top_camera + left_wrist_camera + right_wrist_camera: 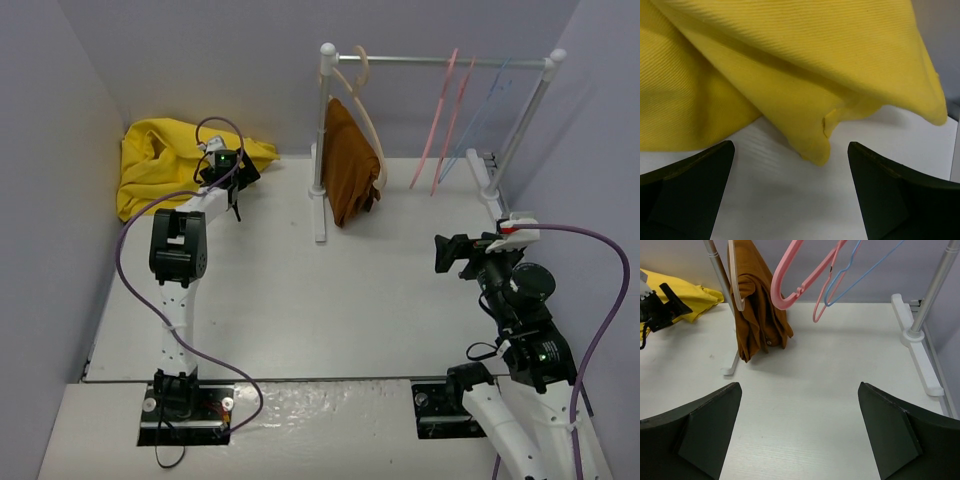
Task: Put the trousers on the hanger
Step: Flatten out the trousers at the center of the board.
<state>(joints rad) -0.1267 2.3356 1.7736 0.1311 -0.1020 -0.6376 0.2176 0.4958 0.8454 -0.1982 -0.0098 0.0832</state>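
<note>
The yellow trousers (170, 160) lie crumpled at the far left corner of the table. My left gripper (243, 172) is open at their right edge; in the left wrist view a fold of the trousers (805, 85) hangs just ahead of the gap of the left gripper (791, 165), touching neither finger. Two pink hangers (440, 125) hang on the rail, also seen in the right wrist view (800, 280). My right gripper (447, 254) is open and empty over the table at the right, shown in its wrist view (799, 410).
A white rack (325, 150) with a metal rail stands at the back. A beige hanger (362, 110) on it carries a rust-brown cloth (350, 165). A light blue hanger (485, 105) hangs right of the pink ones. Grey walls close in on both sides.
</note>
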